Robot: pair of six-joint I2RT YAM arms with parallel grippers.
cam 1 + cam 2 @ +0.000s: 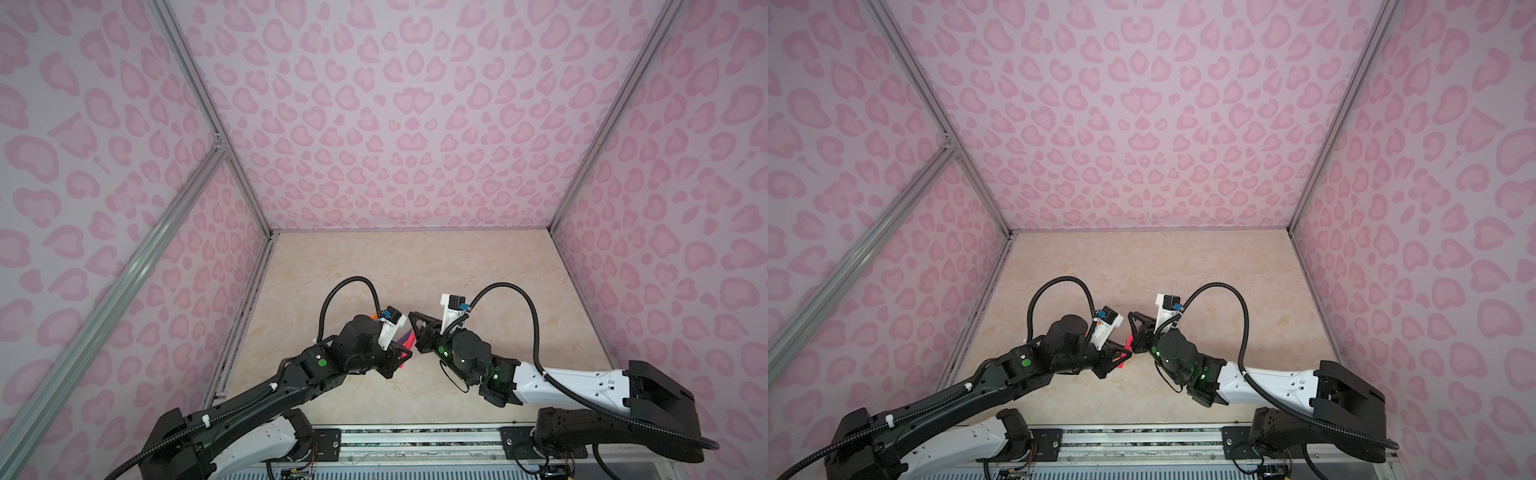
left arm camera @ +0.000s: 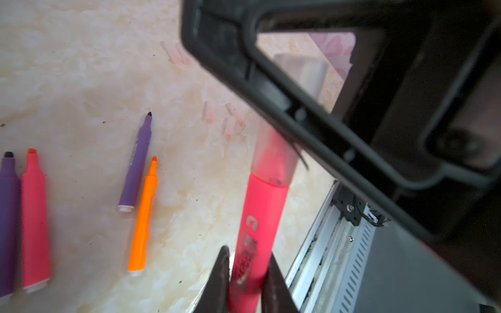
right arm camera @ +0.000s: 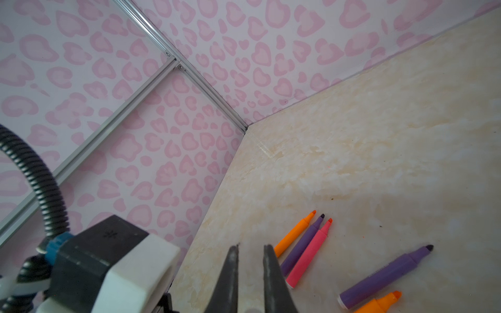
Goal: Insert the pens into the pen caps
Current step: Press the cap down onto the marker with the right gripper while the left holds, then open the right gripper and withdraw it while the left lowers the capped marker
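The left gripper (image 2: 248,254) has its dark, tapered fingers (image 2: 222,281) clamped on the lower barrel of a pink-red pen (image 2: 261,211). The barrel is smooth matte plastic. It carries a white "C" and, beneath that, dark print too blurred to read. A clear cap (image 2: 273,154), a frosted near-colourless tube, covers the pen's tip, with the pink showing through it.

The right gripper (image 3: 250,248) meets it from the right. Its black skeletal finger frame crosses the cap, and its jaws are drawn narrow onto the cap. In both top views the two grippers meet above the near middle of the table (image 1: 415,266), and only a sliver of the pen (image 1: 1129,341) shows between them.

The table is glossy beige with a marbled pattern and a few dark specks. Five loose pens lie on it, left of the held pen and mostly under the left arm:
- a slim purple pen (image 2: 137,162) with faint print I cannot read, just beside a slim orange pen (image 2: 143,216)
- a thicker purple pen (image 2: 8,216) touching a pink-red one (image 2: 35,222)
- a further orange pen (image 3: 294,234)

Each visible butt is white.

Several loose caps (image 2: 208,112) lie on the table near the held pen's tip. They are faint, short clear tubes with a pinkish tinge, and another pair (image 2: 174,52) lies farther off.
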